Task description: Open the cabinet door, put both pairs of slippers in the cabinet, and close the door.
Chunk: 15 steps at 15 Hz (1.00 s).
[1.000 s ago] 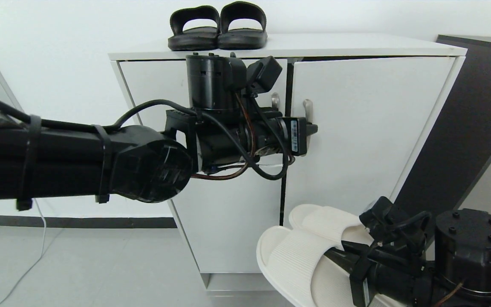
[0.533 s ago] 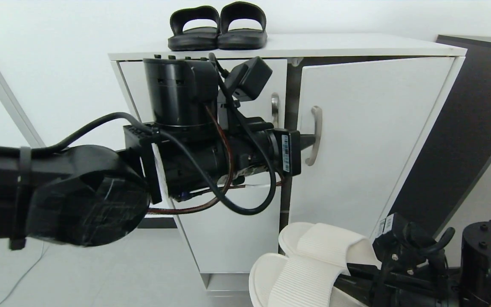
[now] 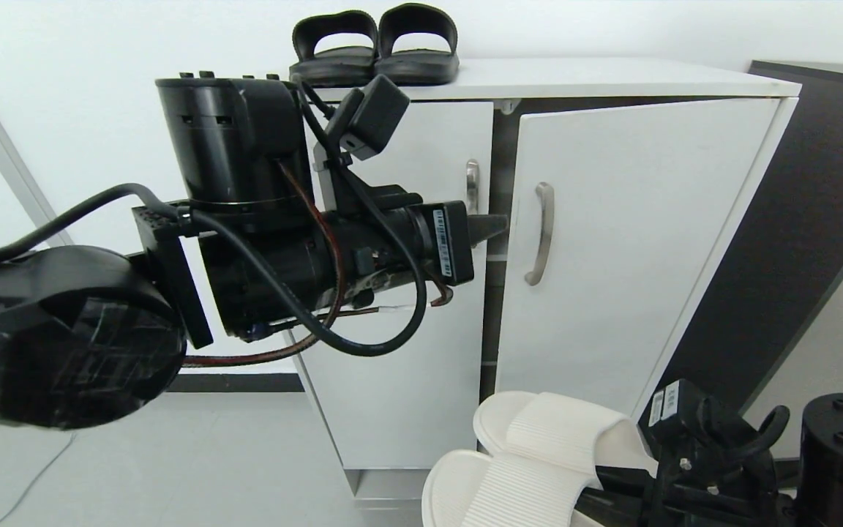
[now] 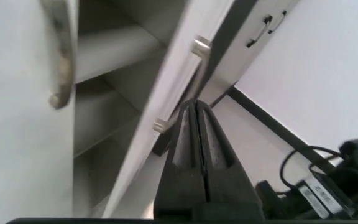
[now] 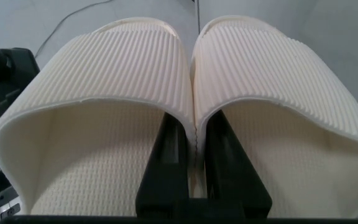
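My left fingers (image 4: 185,146), pressed shut on nothing, sit at the dark gap just left of the ajar white cabinet door (image 3: 626,241), whose free edge runs upright, while my right fingers (image 5: 169,155) pinch the cream ribbed slippers (image 3: 538,454) low before it.

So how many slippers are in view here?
4. Two black slippers sit on the cabinet top; two white slippers are clamped in the right gripper. More could hide inside the cabinet.
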### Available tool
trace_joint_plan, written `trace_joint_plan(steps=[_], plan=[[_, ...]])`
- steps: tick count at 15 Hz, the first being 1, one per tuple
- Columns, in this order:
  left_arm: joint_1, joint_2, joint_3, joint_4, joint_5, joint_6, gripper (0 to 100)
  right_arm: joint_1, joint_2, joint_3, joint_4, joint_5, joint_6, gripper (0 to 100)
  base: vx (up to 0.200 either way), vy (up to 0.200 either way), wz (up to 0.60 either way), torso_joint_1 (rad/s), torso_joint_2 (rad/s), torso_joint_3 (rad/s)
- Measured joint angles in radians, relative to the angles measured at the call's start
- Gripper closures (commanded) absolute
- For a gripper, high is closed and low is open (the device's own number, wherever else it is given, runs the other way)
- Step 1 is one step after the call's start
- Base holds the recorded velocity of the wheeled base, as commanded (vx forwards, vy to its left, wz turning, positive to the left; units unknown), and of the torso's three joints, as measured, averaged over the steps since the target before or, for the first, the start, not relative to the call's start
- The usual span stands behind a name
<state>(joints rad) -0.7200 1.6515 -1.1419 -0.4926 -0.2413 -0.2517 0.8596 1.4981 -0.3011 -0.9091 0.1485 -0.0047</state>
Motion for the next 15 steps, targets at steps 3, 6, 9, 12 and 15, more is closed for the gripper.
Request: trace_joint_plan(steps=[3, 6, 9, 12, 15], plan=[[0.034, 0.032, -0.028, 0.000, -0.022, -0.003, 100, 0.002, 0.000, 0.004, 0.000, 0.001, -0.024, 100, 0.000, 0.000, 0.00, 0.000, 0.00, 0.000], [0.044, 0.090, -0.095, 0.001, -0.022, -0.003, 100, 0.006, 0.000, 0.005, 0.000, 0.001, -0.027, 100, 0.000, 0.000, 0.00, 0.000, 0.00, 0.000], [0.062, 0.145, -0.157, 0.002, -0.019, -0.003, 100, 0.022, 0.000, 0.017, 0.000, 0.002, -0.035, 100, 0.000, 0.000, 0.00, 0.000, 0.00, 0.000], [0.077, 0.172, -0.184, 0.002, -0.022, -0.003, 100, 0.028, 0.000, 0.023, 0.000, 0.003, -0.047, 100, 0.000, 0.000, 0.00, 0.000, 0.00, 0.000], [0.078, 0.201, -0.221, 0.001, -0.021, -0.014, 100, 0.038, 0.002, 0.034, 0.000, 0.003, -0.049, 100, 0.000, 0.000, 0.00, 0.000, 0.00, 0.000]])
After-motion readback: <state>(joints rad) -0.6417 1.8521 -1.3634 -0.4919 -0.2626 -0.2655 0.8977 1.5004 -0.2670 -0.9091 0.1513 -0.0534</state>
